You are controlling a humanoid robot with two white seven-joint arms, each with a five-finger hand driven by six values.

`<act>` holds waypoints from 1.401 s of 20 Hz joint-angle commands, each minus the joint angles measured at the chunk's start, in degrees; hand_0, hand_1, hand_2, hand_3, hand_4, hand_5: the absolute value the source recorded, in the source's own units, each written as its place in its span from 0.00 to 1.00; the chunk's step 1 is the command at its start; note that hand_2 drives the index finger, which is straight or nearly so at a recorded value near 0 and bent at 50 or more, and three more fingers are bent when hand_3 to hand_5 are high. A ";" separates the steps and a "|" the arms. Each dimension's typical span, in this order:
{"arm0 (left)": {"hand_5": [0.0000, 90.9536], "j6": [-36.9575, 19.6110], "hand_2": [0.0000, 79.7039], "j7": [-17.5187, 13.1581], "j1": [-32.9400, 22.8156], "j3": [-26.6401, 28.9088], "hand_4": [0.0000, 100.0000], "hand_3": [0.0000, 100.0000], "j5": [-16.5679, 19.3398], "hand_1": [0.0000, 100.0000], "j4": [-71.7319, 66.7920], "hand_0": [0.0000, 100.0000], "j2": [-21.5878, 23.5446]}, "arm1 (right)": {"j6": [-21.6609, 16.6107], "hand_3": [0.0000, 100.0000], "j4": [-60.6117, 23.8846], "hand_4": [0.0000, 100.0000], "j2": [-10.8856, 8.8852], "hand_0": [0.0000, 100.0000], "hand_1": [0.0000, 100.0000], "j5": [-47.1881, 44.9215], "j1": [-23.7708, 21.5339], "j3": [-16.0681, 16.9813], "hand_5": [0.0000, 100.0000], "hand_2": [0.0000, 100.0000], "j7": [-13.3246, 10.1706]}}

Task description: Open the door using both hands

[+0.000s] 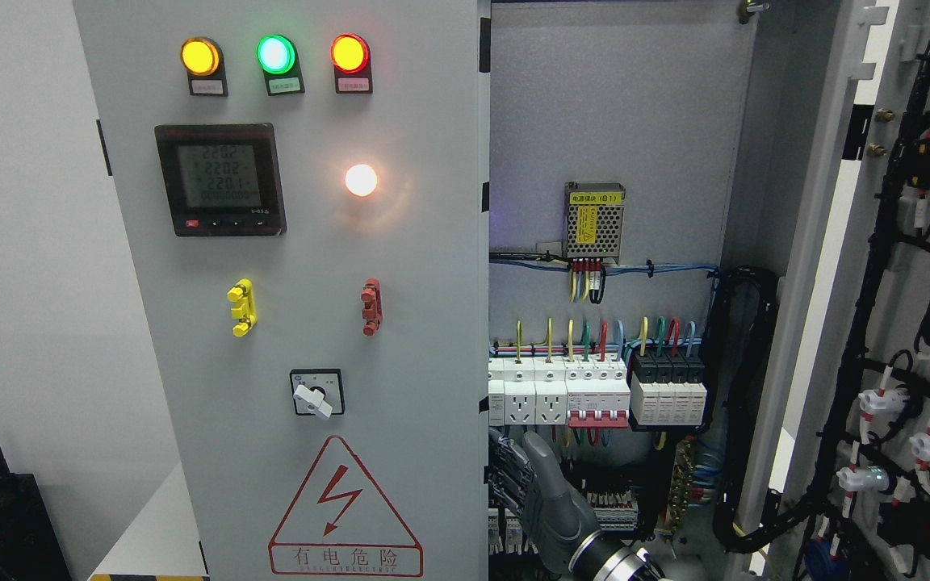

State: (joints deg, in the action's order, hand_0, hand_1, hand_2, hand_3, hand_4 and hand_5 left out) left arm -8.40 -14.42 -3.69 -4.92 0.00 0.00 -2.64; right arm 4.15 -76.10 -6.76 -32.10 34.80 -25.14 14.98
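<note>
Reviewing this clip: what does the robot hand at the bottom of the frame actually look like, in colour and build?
Only one hand shows, in front of the open cabinet. It is dark grey with a smooth, matte, thick thumb, and segmented black fingers showing small mechanical joints. At the wrist it meets a black cuff with shiny silver metal parts. No markings or loose cables are visible on it.

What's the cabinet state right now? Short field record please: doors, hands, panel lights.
left door: closed, meter lit
right door: swung wide open, wiring on its inner face
interior: exposed, breakers and power supply in view
right hand: at the left door's free edge, low, fingers hooked around it
left hand: not in view
indicator lamps: yellow, green, red all lit
</note>
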 commanded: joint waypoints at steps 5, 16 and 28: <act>0.00 -0.03 0.00 0.01 0.00 0.00 0.03 0.00 1.40 0.00 1.05 0.00 0.00 | 1.56 0.00 0.07 0.00 -0.01 0.00 0.00 -0.24 0.71 0.09 0.00 0.00 1.97; 0.00 -0.03 0.00 0.01 0.00 0.00 0.03 0.00 1.40 0.00 1.05 0.00 0.00 | 1.65 0.00 1.48 0.00 -0.10 0.00 0.00 -1.73 1.59 0.44 0.00 0.00 3.47; 0.00 -0.03 0.00 0.01 0.00 0.00 0.03 0.00 1.40 0.00 1.05 0.00 0.00 | 1.74 0.00 2.27 0.00 -0.10 0.00 0.00 -1.73 1.59 0.53 0.00 0.00 4.35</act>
State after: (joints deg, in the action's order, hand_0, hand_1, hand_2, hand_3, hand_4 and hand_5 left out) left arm -8.40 -14.42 -3.69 -4.92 0.00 0.00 -2.64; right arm 5.82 -74.71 -6.83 -33.81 36.34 -24.71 19.30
